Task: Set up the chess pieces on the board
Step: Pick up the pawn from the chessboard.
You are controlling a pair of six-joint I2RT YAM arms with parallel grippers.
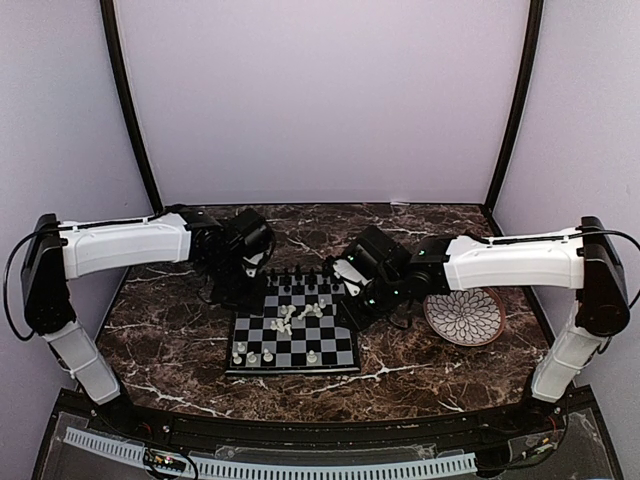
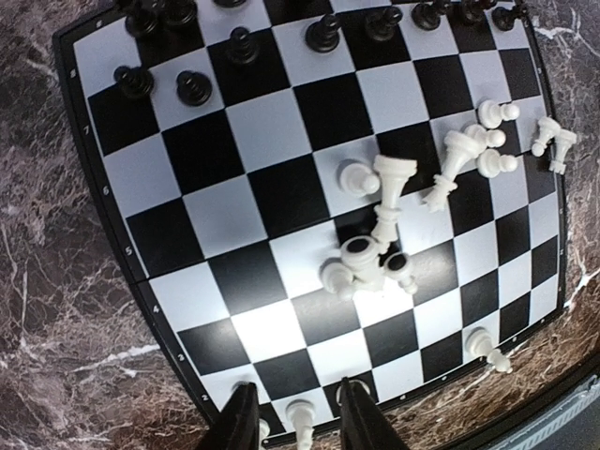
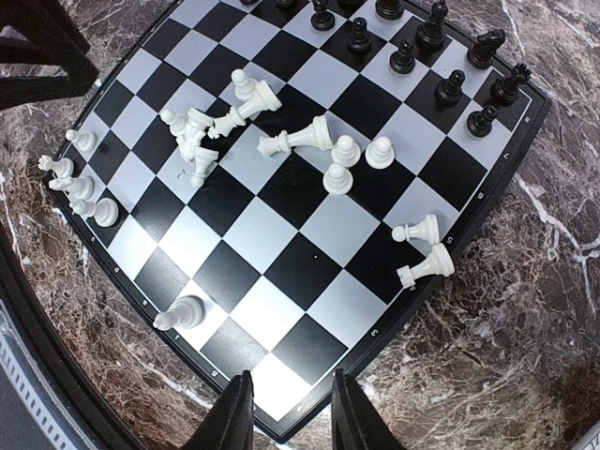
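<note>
The board (image 1: 330, 340) lies mid-way across the marble table (image 1: 170, 350) between the arms, with the patterned plate (image 1: 465, 315) to its right. The black chessmen (image 2: 242, 42) stand along the far rows. A few white pieces (image 1: 252, 356) stand on the near row, and most of the white set lies toppled in a heap (image 2: 375, 262) mid-board, with a looser scatter (image 2: 478, 145) to its right. The left gripper (image 2: 295, 392) hangs over the board's left side, fingers spread and empty, with a standing white pawn (image 2: 302, 424) showing in the gap; its height above the pawn I cannot tell. The right gripper (image 3: 291, 375) hovers at the board's right edge, fingers likewise apart, holding nothing. The likely trouble is the heap: its pieces touch, so closing on one may roll its neighbours into standing men. A skewed descent could also tip that pawn.
</note>
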